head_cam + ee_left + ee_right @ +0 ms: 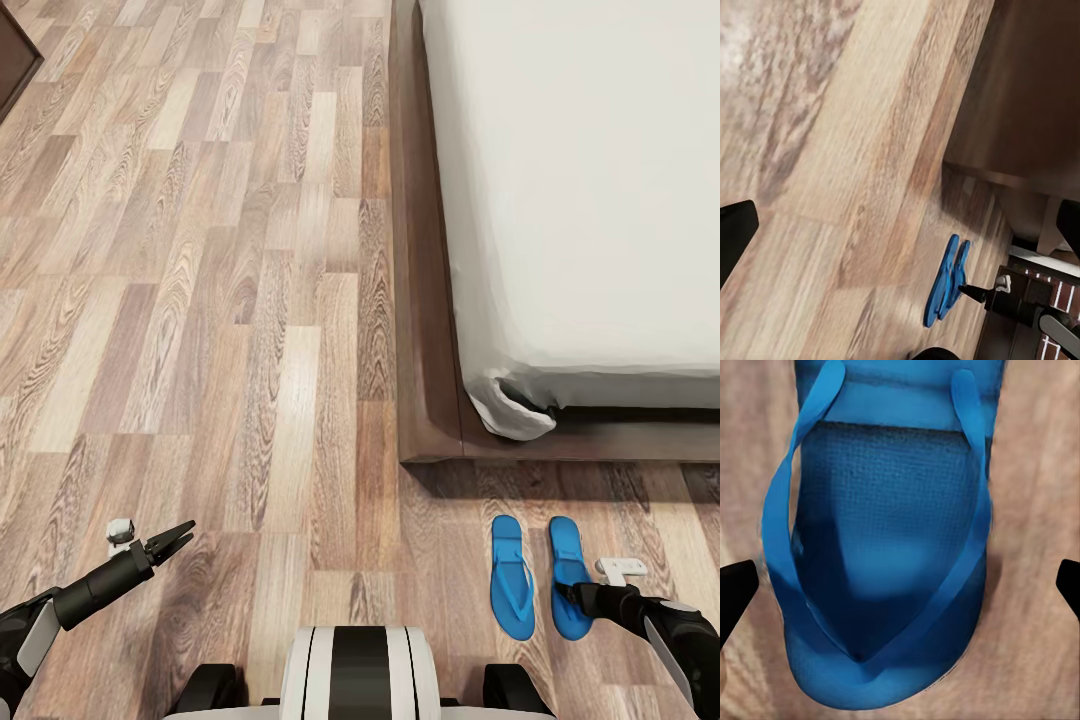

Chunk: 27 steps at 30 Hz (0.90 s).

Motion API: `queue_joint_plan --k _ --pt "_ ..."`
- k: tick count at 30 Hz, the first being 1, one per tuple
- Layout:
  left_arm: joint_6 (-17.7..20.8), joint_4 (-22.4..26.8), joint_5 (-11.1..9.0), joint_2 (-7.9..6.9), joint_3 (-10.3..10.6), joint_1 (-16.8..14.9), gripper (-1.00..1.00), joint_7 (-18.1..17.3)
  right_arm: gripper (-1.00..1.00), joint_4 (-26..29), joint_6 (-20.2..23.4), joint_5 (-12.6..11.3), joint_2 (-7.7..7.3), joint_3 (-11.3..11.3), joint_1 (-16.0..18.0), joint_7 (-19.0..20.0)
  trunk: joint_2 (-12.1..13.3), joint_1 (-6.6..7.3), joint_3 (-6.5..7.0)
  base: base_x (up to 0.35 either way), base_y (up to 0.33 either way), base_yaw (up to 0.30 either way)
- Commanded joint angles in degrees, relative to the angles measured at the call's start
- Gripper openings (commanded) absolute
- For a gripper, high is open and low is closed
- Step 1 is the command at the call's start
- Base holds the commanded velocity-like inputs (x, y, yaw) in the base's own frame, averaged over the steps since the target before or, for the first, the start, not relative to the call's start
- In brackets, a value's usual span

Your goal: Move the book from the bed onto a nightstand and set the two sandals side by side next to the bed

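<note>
No readable text, labels, brands, numbers or signs anywhere: none on the blue sandals [540, 577], the bed [590, 180] or the wood-plank floor [200, 300].

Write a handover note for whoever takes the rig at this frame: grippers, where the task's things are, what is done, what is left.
Left gripper: open, empty, over bare floor.
Right gripper: open, over the right sandal, fingers wide of it, not gripping.
Left sandal lies parallel beside it, both on the floor off the foot of the bed.
Done: sandals look paired by the bed.
Left: withdraw the right arm, find the book and put it on a nightstand.
</note>
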State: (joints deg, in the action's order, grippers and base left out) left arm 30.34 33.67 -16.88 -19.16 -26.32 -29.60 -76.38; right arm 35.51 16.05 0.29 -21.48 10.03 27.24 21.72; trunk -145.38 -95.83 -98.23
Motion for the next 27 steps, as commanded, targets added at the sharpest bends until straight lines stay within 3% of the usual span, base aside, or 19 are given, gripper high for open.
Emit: queue_joint_plan --k 1,14,27 --pt "0.6 0.0 -0.1 0.00 0.0 0.0 1.00 -0.2 1.00 0.1 0.4 0.0 0.03 0.3 0.0 0.3 0.0 0.01 -0.03 0.000 0.000 0.000" --pt "0.6 0.0 -0.1 0.00 0.0 0.0 1.00 -0.2 1.00 0.1 0.4 0.0 0.03 0.3 0.0 0.3 0.0 0.01 -0.03 0.000 0.000 0.000" --pt "0.6 0.0 -0.1 0.00 0.0 0.0 1.00 -0.1 1.00 0.1 0.4 0.0 0.03 0.3 0.0 0.3 0.2 0.34 2.85 0.000 0.000 0.000"
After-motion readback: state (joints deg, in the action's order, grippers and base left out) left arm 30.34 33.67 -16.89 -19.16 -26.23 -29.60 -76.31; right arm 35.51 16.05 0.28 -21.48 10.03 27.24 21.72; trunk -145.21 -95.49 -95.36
